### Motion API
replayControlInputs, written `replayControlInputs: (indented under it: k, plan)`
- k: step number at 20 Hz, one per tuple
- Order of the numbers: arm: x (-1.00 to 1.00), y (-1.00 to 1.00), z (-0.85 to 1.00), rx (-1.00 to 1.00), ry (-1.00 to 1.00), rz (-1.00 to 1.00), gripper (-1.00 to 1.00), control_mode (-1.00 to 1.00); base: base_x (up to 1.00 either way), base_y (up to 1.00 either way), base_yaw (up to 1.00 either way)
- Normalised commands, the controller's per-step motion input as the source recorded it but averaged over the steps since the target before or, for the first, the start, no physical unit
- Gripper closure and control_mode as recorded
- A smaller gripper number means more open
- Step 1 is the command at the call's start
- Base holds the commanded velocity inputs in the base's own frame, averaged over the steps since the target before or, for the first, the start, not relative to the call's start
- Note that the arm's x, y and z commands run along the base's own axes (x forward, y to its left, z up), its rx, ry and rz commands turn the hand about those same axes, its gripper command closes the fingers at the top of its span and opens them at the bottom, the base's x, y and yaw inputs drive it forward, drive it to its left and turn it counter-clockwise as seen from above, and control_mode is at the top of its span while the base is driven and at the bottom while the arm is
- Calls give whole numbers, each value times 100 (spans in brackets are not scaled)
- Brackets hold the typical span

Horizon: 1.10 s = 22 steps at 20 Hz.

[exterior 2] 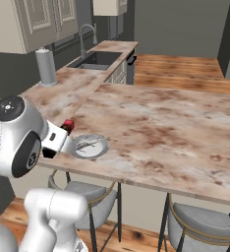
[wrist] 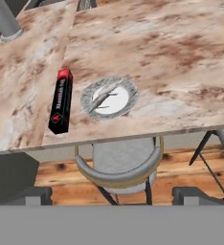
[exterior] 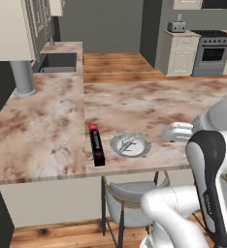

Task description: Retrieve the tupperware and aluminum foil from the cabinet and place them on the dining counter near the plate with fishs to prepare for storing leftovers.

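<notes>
Aluminum foil (wrist: 61, 101) beside plate with fishs (wrist: 109, 97) on marbled dining counter (wrist: 181, 57).

You see a glossy white arm (exterior: 183, 213) with rounded links, dark joint bands and a round dark-grey cap (exterior 2: 9, 107) at ten o'clock.

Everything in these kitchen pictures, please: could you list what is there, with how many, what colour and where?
aluminum foil: one, black box with red end, flat on the dining counter, left of the plate.
plate with fishs: one, pale grey, near the counter's front edge.
dining counter: one, brown-and-white marbled.
stools: at least two, grey seats, under the counter's edge.
sink: one, dark, with tap, on the far side counter.
grey cylinder: one, upright on the side counter.
stove: one, grey, far wall.
toaster: one, grey, beside the stove.
gripper: dark finger tips, wide apart, holding nothing.
</notes>
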Motion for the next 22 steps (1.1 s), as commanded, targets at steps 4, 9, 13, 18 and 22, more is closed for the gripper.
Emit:
replayControlInputs:
  k: [4, 9, 13, 18, 22]
  plan:
    - [-19, 0, 58, 0, 12, 0, -100, -100, 0, 0, 0]
    - [0, 0, 0, 0, 0, 0, -100, 100, -69, -31, -9]
    - [0, 0, 0, 0, 0, 0, -100, 100, -78, -97, -38]
    - [0, 0, 0, 0, 0, 0, -100, 100, -15, -100, -54]
    - [0, 0, 0, 0, 0, 0, -100, 100, 17, -100, -58]
